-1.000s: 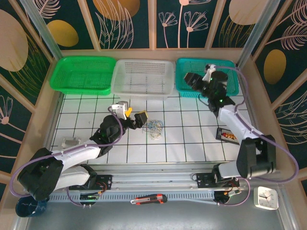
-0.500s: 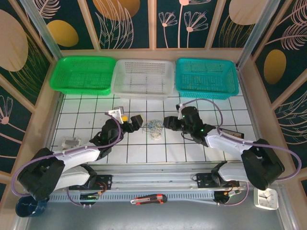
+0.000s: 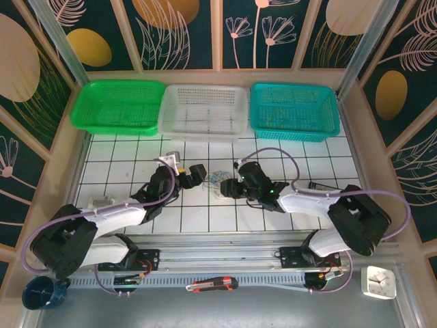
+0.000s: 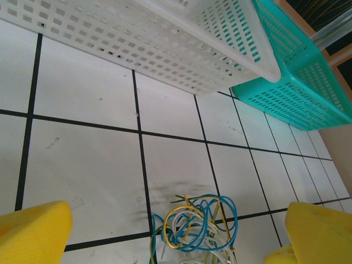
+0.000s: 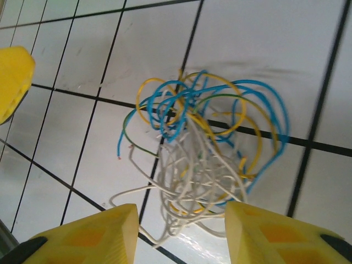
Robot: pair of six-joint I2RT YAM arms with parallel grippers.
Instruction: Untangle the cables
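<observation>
The cables (image 3: pixel 218 182) are a palm-sized tangle of thin blue, yellow and white cords lying on the white gridded table (image 3: pixel 273 157). My left gripper (image 3: pixel 195 173) sits just left of the tangle, jaws wide open. In the left wrist view the cables (image 4: pixel 193 222) lie between and just ahead of my left gripper (image 4: pixel 176 234). My right gripper (image 3: pixel 230 186) is at the tangle's right side. In the right wrist view its yellow fingers (image 5: pixel 94 237) stand open on either side of the white loops of the cables (image 5: pixel 198 148), not clamped on them.
Green (image 3: pixel 116 106), white (image 3: pixel 203 109) and teal (image 3: pixel 295 111) baskets line the back edge. A small grey part (image 3: pixel 102 202) lies at the left, a dark flat item (image 3: pixel 318 185) at the right. A box cutter (image 3: pixel 212 283) and a clock (image 3: pixel 379 281) lie off the table's near edge.
My right arm swung down from over the teal basket to the cables, and its jaws narrowed slightly. My left gripper edged a little closer to the tangle.
</observation>
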